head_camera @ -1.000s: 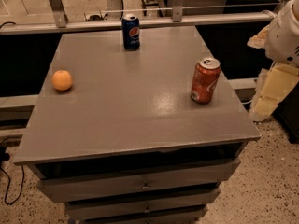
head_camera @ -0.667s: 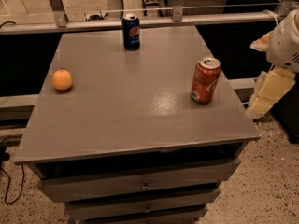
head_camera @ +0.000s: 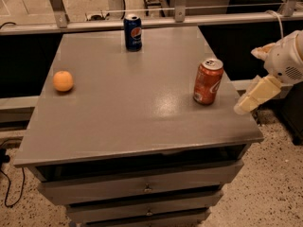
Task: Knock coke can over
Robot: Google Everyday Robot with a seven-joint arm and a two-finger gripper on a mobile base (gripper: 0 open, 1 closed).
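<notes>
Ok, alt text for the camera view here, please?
A coke can stands upright near the right edge of a grey table, the gripper just off that edge, not touching it. A Pepsi can stands at the back, an orange at the left.

Hand (head_camera: 252,85) just beside upright coke can (head_camera: 208,81)

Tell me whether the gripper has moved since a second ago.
Yes. The gripper has shifted left, toward the upright coke can, which has stayed put on the table. It remains right of the can.

White-armed, seemingly cream end effector (head_camera: 253,97), right
</notes>
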